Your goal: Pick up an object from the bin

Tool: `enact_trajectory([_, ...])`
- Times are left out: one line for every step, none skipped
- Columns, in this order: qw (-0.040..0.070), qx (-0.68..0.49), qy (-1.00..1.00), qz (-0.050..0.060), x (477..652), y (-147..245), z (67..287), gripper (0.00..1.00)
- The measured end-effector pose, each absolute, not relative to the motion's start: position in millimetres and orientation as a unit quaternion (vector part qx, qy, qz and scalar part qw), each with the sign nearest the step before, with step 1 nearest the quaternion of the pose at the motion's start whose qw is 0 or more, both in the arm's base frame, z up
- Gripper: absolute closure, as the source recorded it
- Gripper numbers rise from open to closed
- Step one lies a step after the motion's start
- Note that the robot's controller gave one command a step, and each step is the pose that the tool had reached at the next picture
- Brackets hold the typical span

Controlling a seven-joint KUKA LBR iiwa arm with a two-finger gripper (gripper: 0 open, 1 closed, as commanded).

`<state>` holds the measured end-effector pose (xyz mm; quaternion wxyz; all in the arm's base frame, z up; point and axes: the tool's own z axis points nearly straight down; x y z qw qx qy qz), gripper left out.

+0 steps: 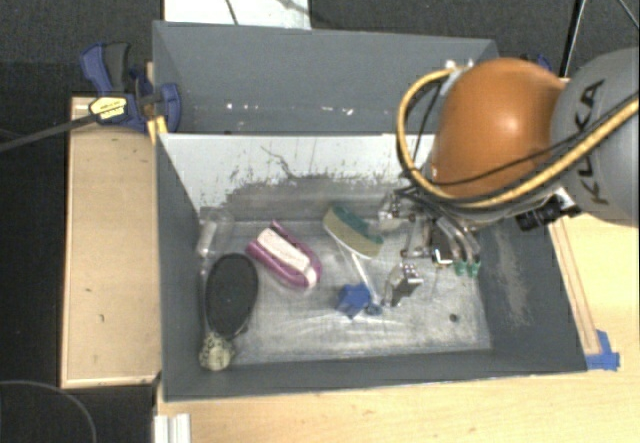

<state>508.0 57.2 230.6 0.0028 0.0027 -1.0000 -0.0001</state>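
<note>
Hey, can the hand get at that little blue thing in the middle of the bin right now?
Probably yes: the hand sits just right of the small blue piece, which lies against the end of a brush's pale handle with nothing over it.

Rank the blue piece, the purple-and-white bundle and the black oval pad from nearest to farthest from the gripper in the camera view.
1. The blue piece, just left of the gripper.
2. The purple-and-white bundle, mid-bin.
3. The black oval pad, far left.
</note>
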Motion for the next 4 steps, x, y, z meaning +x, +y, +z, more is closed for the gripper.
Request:
enact_trajectory([0.003,-0.047,-0.999,0.0,518.9,72.5,104.6,0.0])
enact_trajectory([-0.001,-0.049,-0.999,-0.001,520.9,72.2,109.0,1.0])
enact_trajectory([-0.003,-0.049,-0.999,-0.001,527.9,77.7,148.3,1.0])
enact_trajectory([-0.006,-0.054,-0.999,-0.001,543.1,65.4,239.4,1.0])
